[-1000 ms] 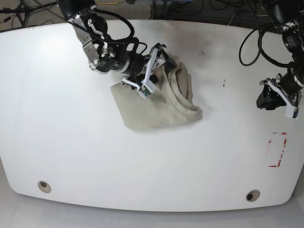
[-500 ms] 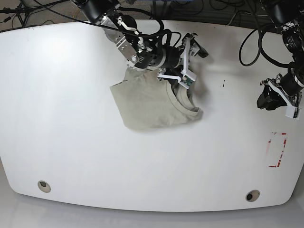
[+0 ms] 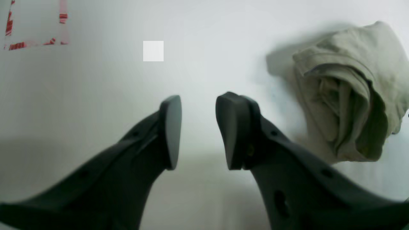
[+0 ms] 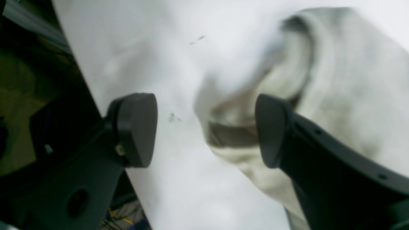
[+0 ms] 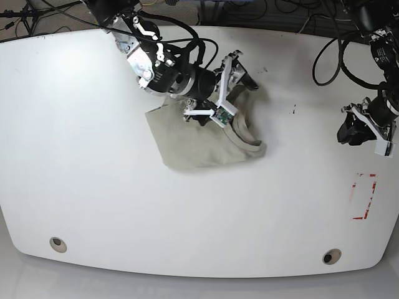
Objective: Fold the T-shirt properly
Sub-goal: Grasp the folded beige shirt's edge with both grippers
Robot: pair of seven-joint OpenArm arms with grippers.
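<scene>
The T-shirt (image 5: pixel 196 144) lies bunched at the table's middle, beige and wrinkly, its collar (image 5: pixel 246 140) at the right. My right gripper (image 5: pixel 240 84) hovers over the shirt's upper right edge. In the blurred right wrist view this gripper (image 4: pixel 204 127) is open, with the collar fold (image 4: pixel 243 134) beyond its gap and nothing held. My left gripper (image 5: pixel 348 132) hangs far to the right, apart from the shirt. Seen from the left wrist, that gripper (image 3: pixel 198 127) is open and empty over bare table, and the T-shirt (image 3: pixel 345 89) sits off to the right.
The white table (image 5: pixel 93 187) has a red tape rectangle (image 5: pixel 363 196) near the right edge, also seen as red tape (image 3: pixel 32 32). Two round holes (image 5: pixel 57 244) (image 5: pixel 331 256) sit near the front edge. Cables run along the back.
My right arm swung right across the shirt's top, then came back a little left. The upper part of the shirt is still bunched. The left arm has not moved.
</scene>
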